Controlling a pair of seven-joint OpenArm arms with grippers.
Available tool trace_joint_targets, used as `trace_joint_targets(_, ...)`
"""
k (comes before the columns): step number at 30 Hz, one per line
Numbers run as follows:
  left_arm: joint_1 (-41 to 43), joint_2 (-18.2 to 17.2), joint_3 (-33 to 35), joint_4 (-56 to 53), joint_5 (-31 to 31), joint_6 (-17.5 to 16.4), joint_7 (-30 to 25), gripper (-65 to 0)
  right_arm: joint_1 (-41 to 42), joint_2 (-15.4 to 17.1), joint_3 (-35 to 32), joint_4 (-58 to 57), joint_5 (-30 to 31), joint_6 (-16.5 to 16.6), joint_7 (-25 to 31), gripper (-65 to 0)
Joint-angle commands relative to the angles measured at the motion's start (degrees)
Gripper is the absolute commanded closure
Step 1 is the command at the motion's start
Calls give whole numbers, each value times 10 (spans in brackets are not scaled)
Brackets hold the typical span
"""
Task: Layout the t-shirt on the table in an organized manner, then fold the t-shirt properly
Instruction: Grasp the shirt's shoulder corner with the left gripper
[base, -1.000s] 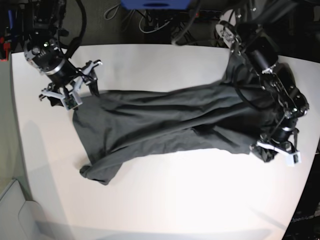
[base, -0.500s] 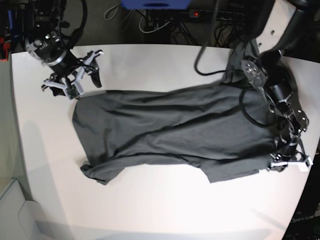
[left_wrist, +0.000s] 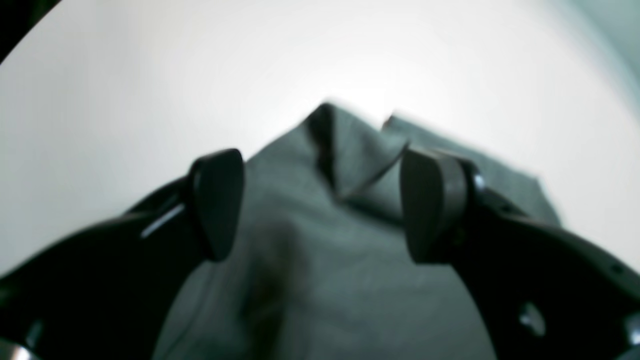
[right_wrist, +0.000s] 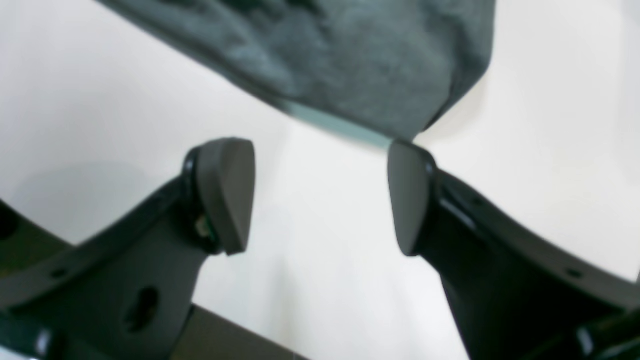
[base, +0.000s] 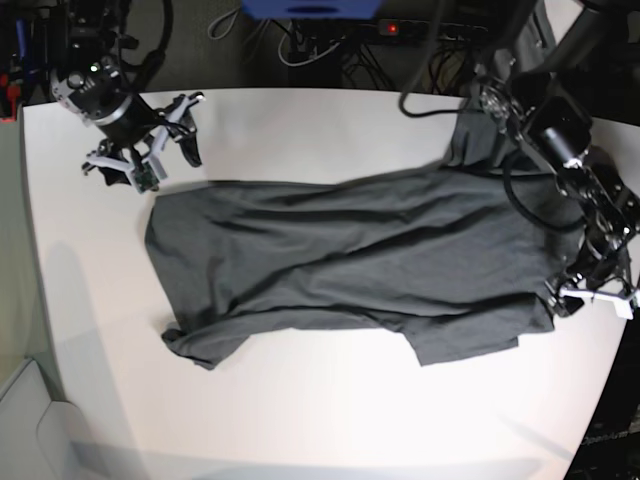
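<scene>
The dark grey t-shirt (base: 350, 260) lies spread lengthwise across the white table (base: 330, 420), wrinkled, with one part folded under at its lower left. My left gripper (base: 597, 298) is at the shirt's right end. In the left wrist view this gripper (left_wrist: 322, 170) stands open, and a folded corner of the t-shirt (left_wrist: 350, 165) lies loose between its fingers. My right gripper (base: 160, 158) hovers open just beyond the shirt's upper left corner. In the right wrist view it (right_wrist: 320, 195) is over bare table (right_wrist: 325, 280), a hem of the t-shirt (right_wrist: 350, 60) just ahead of it.
Cables, a power strip (base: 400, 28) and a blue object (base: 310, 8) sit behind the table's far edge. A pale grey bin-like shape (base: 25, 430) stands off the near left corner. The table's rounded right edge runs close to my left gripper.
My left gripper has opened and let go of the shirt's right end. The shirt now lies flatter and longer across the table. My right gripper stayed open near the left corner.
</scene>
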Motion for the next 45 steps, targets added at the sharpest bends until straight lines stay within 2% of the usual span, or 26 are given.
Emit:
trace_joint_targets(1, 10, -1, 1, 41, -17, -5, 3, -480, 9, 5, 2, 8, 6, -2, 12, -422)
trace_joint_targets(4, 94, 12, 1, 121, -50, -5, 28, -481, 15, 5, 2, 8, 6, -2, 12, -422)
trace_joint_targets(10, 249, 23, 0, 228, -125, -1, 30, -481, 20, 5, 1, 8, 6, -2, 12, -422)
trace_joint_targets(16, 334, 23, -80, 260, -186, -2, 28, -481, 20, 5, 1, 8, 6, -2, 12, -422)
trace_joint_targets(25, 340, 23, -95, 237, -187, -5, 31, -481, 18, 2, -1, 7, 7, -2, 12, -421)
trace_joint_targets(31, 328, 41, -94, 236, -182, -5, 29, -479, 14, 4, -1, 7, 7, -2, 12, -420)
trace_joint_targets(36, 322, 37, -52, 205, -181, -2, 29, -476, 13, 2, 0, 7, 7, -2, 12, -419)
trace_joint_targets(41, 321, 37, -47, 180, -181, -2, 28, -473, 13, 3, 1, 7, 7, -2, 12, -419)
trace_joint_targets(43, 320, 36, -47, 172, -181, -4, 28, -435, 13, 4, 1, 7, 7, -2, 12, -419)
trace_joint_targets(45, 312, 36, -49, 168, -181, -5, 28, -341, 13, 4, 1, 7, 7, -2, 12, -419)
